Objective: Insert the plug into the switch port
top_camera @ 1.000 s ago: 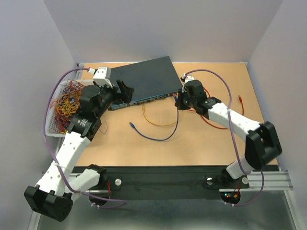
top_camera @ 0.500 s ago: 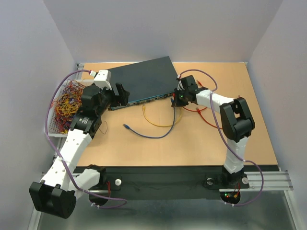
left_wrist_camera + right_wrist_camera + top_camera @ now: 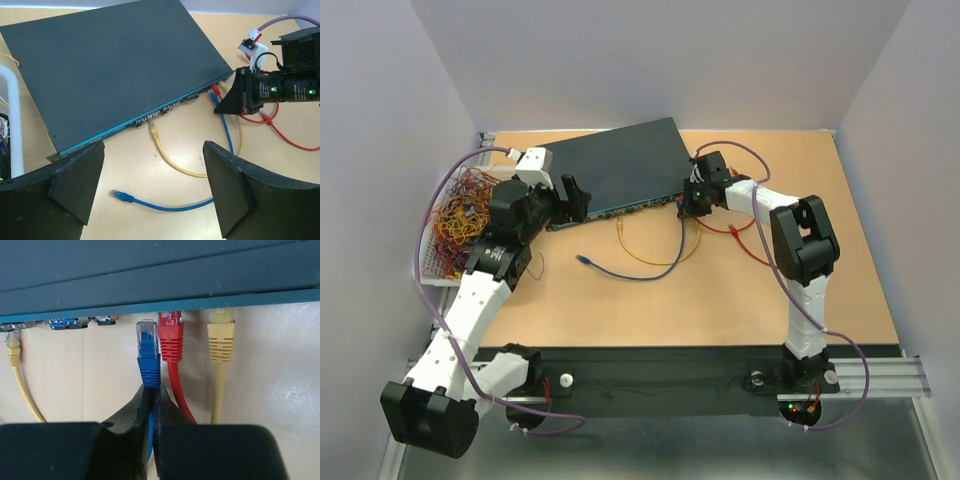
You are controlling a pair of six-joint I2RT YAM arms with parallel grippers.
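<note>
The switch [image 3: 620, 165] is a flat dark blue-grey box at the back of the table, its row of sockets facing the arms. My right gripper [image 3: 692, 202] is at the right end of that row. In the right wrist view it [image 3: 151, 390] is shut on a blue cable just behind the blue plug [image 3: 148, 352]. The plug's tip points at the socket face [image 3: 150, 307] and stops just short of it, left of a plugged-in red plug [image 3: 170, 337] and a yellow plug [image 3: 220, 332]. My left gripper [image 3: 154, 147] is open and empty, near the switch's [image 3: 115, 65] left end.
The blue cable's other plug [image 3: 120, 195] lies loose on the table. A yellow cable's plug [image 3: 154, 131] sits at the middle sockets. A white wire basket [image 3: 428, 262] of tangled cables stands at the left. A red cable [image 3: 760, 255] loops at the right.
My right gripper moved down toward the switch's socket row with the blue plug; the arm's elbow came down too. The blue cable's loose end slid slightly left. The left arm barely moved.
</note>
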